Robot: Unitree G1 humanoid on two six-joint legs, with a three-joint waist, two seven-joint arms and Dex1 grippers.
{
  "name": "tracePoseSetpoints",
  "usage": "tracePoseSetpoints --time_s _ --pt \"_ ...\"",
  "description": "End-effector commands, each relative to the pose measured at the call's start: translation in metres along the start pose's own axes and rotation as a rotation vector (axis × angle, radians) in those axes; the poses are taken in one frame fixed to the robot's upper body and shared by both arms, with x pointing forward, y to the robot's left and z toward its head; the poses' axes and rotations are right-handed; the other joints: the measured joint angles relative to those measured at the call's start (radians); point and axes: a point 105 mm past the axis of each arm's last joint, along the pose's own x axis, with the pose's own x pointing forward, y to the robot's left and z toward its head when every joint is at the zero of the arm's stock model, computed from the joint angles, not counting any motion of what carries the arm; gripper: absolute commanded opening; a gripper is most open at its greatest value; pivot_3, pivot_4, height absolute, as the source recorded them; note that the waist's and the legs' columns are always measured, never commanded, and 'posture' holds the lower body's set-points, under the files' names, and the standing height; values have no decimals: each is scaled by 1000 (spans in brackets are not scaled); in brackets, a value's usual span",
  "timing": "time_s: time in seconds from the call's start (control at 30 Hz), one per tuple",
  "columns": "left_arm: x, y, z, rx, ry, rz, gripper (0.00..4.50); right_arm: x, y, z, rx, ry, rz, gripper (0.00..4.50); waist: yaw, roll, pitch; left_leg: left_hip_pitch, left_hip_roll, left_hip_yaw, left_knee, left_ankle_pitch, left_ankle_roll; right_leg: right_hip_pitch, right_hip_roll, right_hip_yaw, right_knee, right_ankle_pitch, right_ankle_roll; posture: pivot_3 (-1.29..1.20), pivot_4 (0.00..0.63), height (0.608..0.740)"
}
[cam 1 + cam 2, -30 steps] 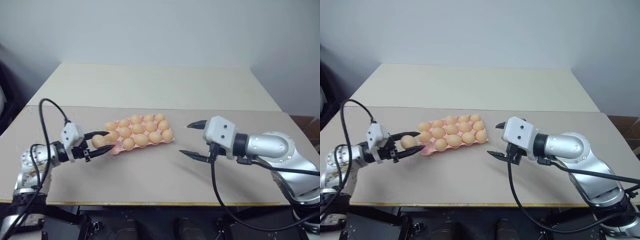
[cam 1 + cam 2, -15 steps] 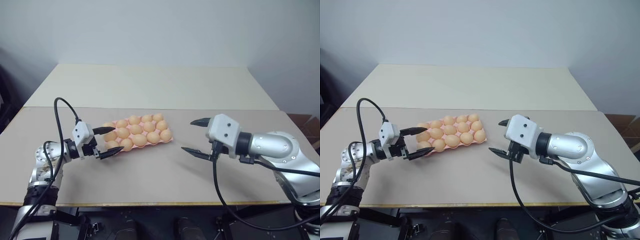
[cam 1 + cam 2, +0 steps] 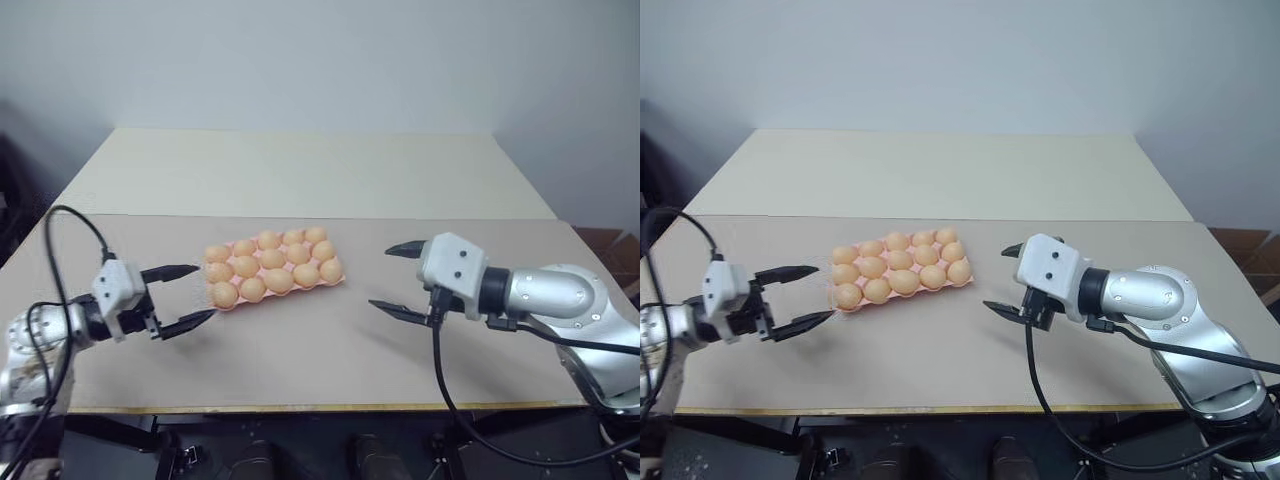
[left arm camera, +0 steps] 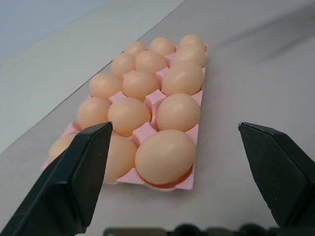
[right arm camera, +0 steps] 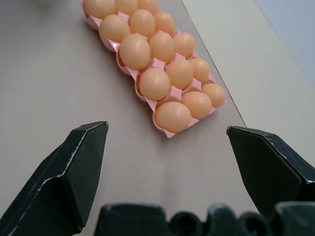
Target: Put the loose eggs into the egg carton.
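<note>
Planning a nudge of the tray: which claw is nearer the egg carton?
Left. The left claw hangs open just off the egg carton at its left end, not touching. The right claw hangs open farther off, past its right end.

Even, soft indoor light, no hard glare, head views a bit hazy.

Table (image 3: 300, 350) evenly lit; faint soft shadows under the left gripper (image 3: 186, 297) and right gripper (image 3: 398, 281), so light comes from overhead (diffuse). Far left edge of the head views goes dark. In the left wrist view the near eggs (image 4: 165, 156) are sharp with a mild sheen, the far end of the carton (image 4: 147, 132) softens, and the black fingers (image 4: 74, 182) up close look blurred at their edges. Right wrist view similar, background slightly soft.
</note>
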Motion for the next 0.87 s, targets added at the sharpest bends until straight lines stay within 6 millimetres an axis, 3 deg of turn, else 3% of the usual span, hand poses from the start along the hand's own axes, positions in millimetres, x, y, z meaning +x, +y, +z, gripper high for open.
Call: tracePoseSetpoints --time_s 0.03,0.33,0.87 --pt "-22 -3 24 46 15 12 4458 -9 -4 12 -57 -40 14 4500 0 0 0 0 0 0 0 0 0 0 0 0 0 0 0 0 150 740" --pt "-58 -15 55 -69 2 103 4458 -25 2 12 -24 -77 112 4500 3 0 0 0 0 1 0 0 0 0 -1 -1 -2 0 0 0 150 740" --pt "-65 -26 58 -66 43 162 4458 -33 -4 -1 -61 -26 172 4500 3 0 0 1 0 1 0 -3 -4 0 -1 0 -2 -1 0 0 150 740"
